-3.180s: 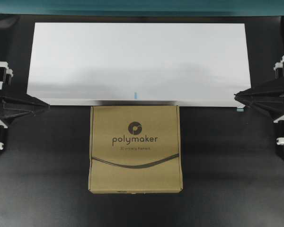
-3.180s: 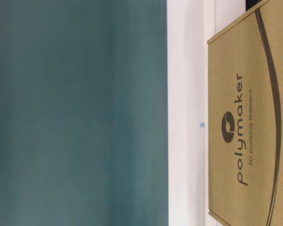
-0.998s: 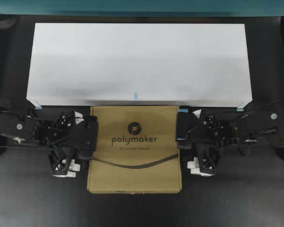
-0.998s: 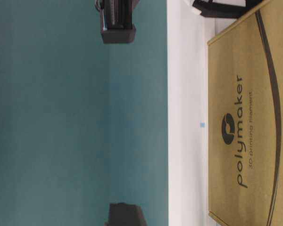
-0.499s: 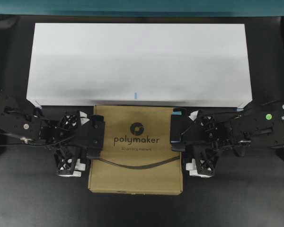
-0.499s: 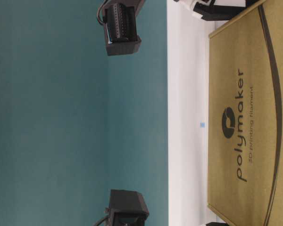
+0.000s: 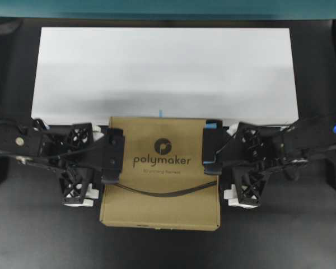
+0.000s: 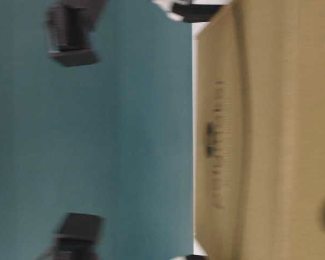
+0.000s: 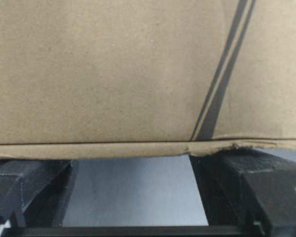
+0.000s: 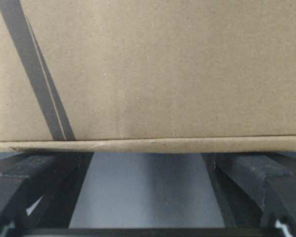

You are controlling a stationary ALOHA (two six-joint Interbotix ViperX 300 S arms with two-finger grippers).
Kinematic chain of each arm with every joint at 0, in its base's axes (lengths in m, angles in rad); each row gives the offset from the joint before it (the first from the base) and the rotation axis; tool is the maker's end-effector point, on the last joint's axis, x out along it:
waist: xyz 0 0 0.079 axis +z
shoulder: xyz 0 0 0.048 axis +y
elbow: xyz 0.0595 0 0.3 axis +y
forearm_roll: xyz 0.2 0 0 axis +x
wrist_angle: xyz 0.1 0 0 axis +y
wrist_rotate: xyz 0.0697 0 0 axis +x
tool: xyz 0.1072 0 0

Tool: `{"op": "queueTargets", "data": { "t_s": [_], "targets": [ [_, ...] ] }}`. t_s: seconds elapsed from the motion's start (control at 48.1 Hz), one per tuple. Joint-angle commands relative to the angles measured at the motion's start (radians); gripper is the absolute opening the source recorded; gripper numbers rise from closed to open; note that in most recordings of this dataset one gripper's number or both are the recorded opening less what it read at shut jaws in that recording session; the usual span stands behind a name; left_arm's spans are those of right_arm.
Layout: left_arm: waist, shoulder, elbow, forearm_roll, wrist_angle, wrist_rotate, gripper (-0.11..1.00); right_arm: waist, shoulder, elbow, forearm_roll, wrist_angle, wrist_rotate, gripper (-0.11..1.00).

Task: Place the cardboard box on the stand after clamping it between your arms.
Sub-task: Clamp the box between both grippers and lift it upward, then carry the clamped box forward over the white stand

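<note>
The cardboard box (image 7: 159,185), brown with a "polymaker" print, hangs level, pinched from both sides by the arms. Its far edge overlaps the front edge of the white stand (image 7: 165,67). My left gripper (image 7: 108,159) presses its flat pad against the box's left side, and my right gripper (image 7: 213,148) presses against the right side. Both stand open. In the left wrist view the box (image 9: 113,74) lies across the tips of the spread gripper (image 9: 133,163). The right wrist view shows the same, box (image 10: 163,69) over gripper (image 10: 145,160). The table-level view shows the box (image 8: 260,135) blurred.
Black tabletop (image 7: 162,249) surrounds the box and arms. A teal wall (image 7: 168,8) runs behind the stand. A small blue mark (image 7: 161,112) sits at the middle of the stand's front edge. Dark arm parts (image 8: 70,32) show blurred against the teal.
Both arms have closed in on the box's sides. The box has risen off the table and shifted toward the stand, its far edge now over the stand's front edge.
</note>
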Motion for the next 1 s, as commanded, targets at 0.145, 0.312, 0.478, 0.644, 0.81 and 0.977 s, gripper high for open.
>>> {"op": "queueTargets", "data": {
  "t_s": [0.145,0.312,0.478,0.644,0.81,0.977],
  "targets": [
    [0.063,-0.13,-0.167,0.003,0.172,0.018,0.78,-0.057,-0.084,-0.144,-0.002,0.126,0.0,0.81],
    [0.08,-0.137,-0.178,0.003,0.175,0.052,0.77,-0.061,-0.077,-0.189,-0.002,0.193,-0.037,0.81],
    [0.094,-0.127,-0.186,0.003,0.175,0.06,0.77,-0.084,-0.072,-0.192,0.0,0.187,-0.058,0.81],
    [0.147,-0.126,-0.184,0.003,0.172,0.089,0.77,-0.126,-0.071,-0.189,-0.002,0.173,-0.075,0.81],
    [0.207,-0.107,-0.184,0.003,0.164,0.183,0.77,-0.169,-0.037,-0.196,0.002,0.115,-0.153,0.81],
    [0.247,-0.077,-0.219,0.003,0.164,0.222,0.77,-0.224,-0.002,-0.219,0.005,0.081,-0.198,0.81]
  ]
}}
